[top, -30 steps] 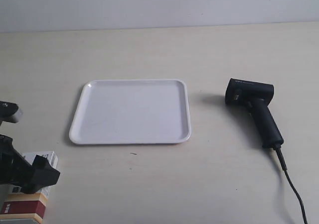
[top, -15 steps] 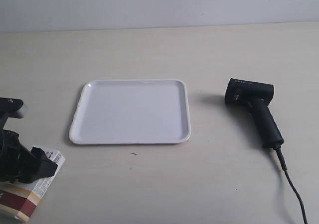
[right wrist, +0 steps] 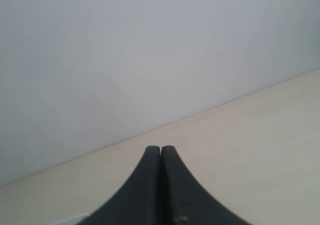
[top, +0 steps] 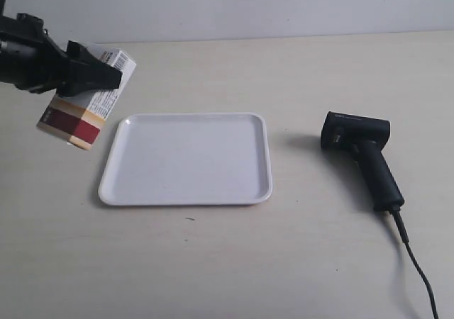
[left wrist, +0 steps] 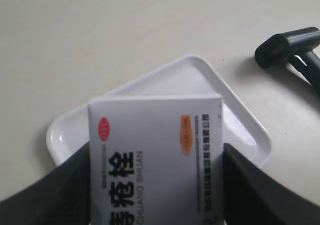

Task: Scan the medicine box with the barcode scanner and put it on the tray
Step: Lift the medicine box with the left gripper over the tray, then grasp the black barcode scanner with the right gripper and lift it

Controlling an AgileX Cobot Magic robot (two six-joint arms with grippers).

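Observation:
The medicine box [top: 89, 99], white with a dark red and tan end, hangs tilted in the air beyond the tray's far left corner. My left gripper [top: 96, 76] is shut on it, a black finger pressed against each side of the box [left wrist: 155, 160]. The white tray [top: 186, 159] lies flat on the table and shows under the box in the left wrist view [left wrist: 235, 120]. The black barcode scanner [top: 363, 156] lies on the table to the right of the tray, its head [left wrist: 287, 45] also in the left wrist view. My right gripper [right wrist: 161, 150] is shut on nothing, facing the wall.
The scanner's black cable [top: 418, 269] trails from the handle toward the near right corner of the table. A pale wall [top: 227, 7] rises behind the table's far edge.
The left gripper has lifted the medicine box from the table's near left corner, up and away to above the tray's far left corner. Tray and scanner have not moved.

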